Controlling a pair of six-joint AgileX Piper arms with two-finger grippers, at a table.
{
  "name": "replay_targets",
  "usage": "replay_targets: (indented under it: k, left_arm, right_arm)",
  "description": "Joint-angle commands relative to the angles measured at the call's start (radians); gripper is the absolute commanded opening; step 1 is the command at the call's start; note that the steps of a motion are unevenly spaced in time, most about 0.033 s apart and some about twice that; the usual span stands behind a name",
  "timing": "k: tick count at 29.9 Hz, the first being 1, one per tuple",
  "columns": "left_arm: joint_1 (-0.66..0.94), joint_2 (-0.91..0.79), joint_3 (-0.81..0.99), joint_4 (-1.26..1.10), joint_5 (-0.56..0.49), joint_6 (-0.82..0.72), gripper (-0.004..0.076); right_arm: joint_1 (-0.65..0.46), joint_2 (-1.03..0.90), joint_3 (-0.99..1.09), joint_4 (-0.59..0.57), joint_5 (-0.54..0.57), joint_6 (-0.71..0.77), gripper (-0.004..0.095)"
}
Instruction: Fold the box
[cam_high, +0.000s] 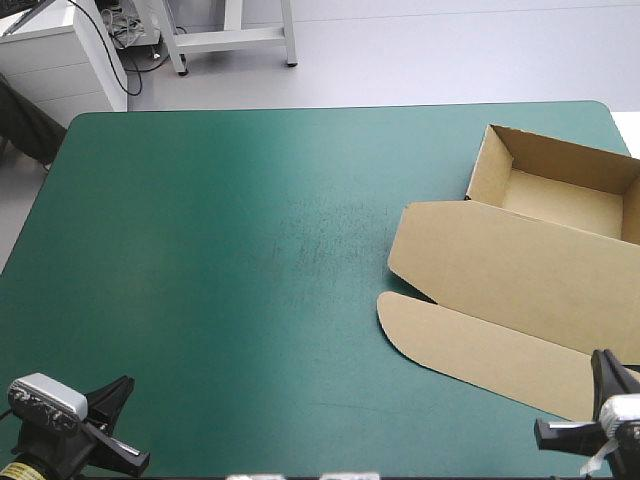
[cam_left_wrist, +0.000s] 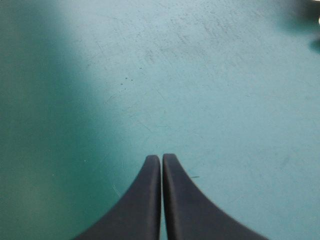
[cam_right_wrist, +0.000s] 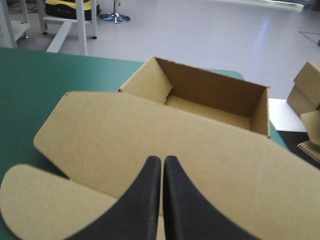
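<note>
The brown box stands as an open tray near the table's far right corner, walls raised. Its lid lies flat toward the near edge and ends in a rounded flap. My right gripper is shut at the near right corner, well above the lid's near end and holding nothing. In the right wrist view its fingers meet over the lid, with the tray ahead. My left gripper is at the near left corner, far from the box, shut over bare cover.
The teal-green cover spreads left of the box, scuffed in the middle. The tray's far wall sits close to the table's right edge. More brown board lies off the table beyond that edge.
</note>
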Motion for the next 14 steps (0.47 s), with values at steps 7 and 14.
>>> replay_targets:
  k: [7,14]
  left_arm:
    - [-0.002,0.015,-0.021,-0.001,-0.073,-0.005,-0.0008]
    - [-0.002,0.015,-0.021,-0.001,-0.073,-0.005,-0.0008]
  right_arm:
    - [0.194,-0.039,0.131,0.001,-0.043,0.053,-0.0003]
    - [0.319,-0.039,0.261,-0.068,-0.067,0.042,-0.0003]
